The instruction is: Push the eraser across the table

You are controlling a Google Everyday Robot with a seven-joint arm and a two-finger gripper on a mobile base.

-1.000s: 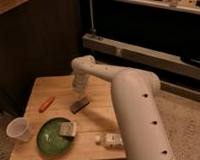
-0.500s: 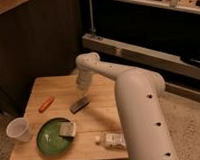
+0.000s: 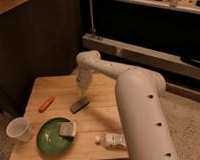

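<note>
your gripper (image 3: 83, 86) hangs just above the small flat dark grey-black rectangular eraser (image 3: 80, 104), toward the far edge of the light wooden plank table (image 3: 102, 118). the eraser sits mid-table, its long axis running diagonally, near-left to far-right.

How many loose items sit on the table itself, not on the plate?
4: the orange thing at left, the eraser mid-table below the gripper, the cup at front left, the bottle at the front edge. The arm may hide more.
</note>
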